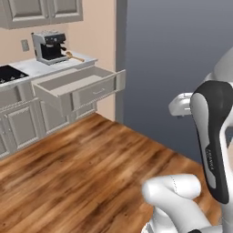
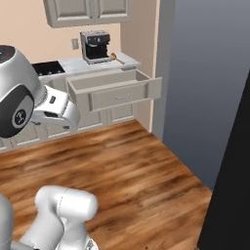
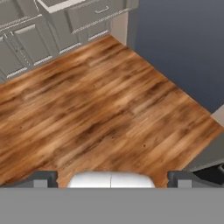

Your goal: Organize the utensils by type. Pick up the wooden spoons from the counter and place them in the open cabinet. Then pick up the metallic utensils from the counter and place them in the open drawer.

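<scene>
One wooden spoon (image 1: 74,57) (image 2: 117,59) lies on the white counter (image 1: 38,67) (image 2: 73,65), just right of the coffee machine. Below it the open drawer (image 1: 68,83) (image 2: 105,81) is pulled far out, and its pale inside looks bare. In the hand view my gripper (image 3: 113,179) is open, with nothing between its dark fingertips (image 3: 43,178); it looks down at the wooden floor, well back from the counter. The metallic utensils cannot be made out, and the open cabinet is out of view.
A coffee machine (image 1: 49,46) (image 2: 95,46) stands at the counter's back, with a black cooktop (image 1: 10,73) (image 2: 48,67) to its left. Closed wall cabinets (image 1: 41,11) hang above. A blue-grey wall (image 1: 182,54) bounds the right side. Wooden floor (image 1: 91,159) lies between me and the base cabinets.
</scene>
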Robot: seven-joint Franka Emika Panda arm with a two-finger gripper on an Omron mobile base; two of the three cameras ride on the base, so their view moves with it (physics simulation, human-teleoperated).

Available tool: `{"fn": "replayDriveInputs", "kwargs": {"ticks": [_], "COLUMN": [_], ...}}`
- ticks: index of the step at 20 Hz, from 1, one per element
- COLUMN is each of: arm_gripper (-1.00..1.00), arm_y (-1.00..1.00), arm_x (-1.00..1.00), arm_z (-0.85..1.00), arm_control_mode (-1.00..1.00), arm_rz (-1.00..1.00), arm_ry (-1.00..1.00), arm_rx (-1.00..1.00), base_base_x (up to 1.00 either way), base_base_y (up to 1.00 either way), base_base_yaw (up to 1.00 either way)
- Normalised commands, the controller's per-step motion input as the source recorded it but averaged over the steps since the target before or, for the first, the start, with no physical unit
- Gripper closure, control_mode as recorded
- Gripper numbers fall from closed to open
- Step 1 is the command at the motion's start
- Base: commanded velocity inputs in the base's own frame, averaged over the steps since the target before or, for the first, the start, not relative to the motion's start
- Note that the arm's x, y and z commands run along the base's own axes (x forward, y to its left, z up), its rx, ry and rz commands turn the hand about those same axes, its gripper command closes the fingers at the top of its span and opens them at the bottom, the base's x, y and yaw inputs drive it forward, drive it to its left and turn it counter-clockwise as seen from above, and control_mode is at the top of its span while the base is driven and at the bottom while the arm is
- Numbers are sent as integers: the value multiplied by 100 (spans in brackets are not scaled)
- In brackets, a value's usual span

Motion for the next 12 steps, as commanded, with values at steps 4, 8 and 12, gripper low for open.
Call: {"fn": "replayDriveInputs", "kwargs": {"ticks": [4,8,12], "arm_gripper": [-100,-100,-100], "arm_y": [0,0,0], "arm_x": [0,0,0], "arm_z": [0,0,0], "arm_control_mode": [100,100,100], "arm_rz": [0,0,0], "arm_ry": [0,0,0], "arm_rx": [0,0,0], "base_base_x": [76,80,73], "base_base_y": [0,0,0], "base_base_yaw": [0,0,0]}}
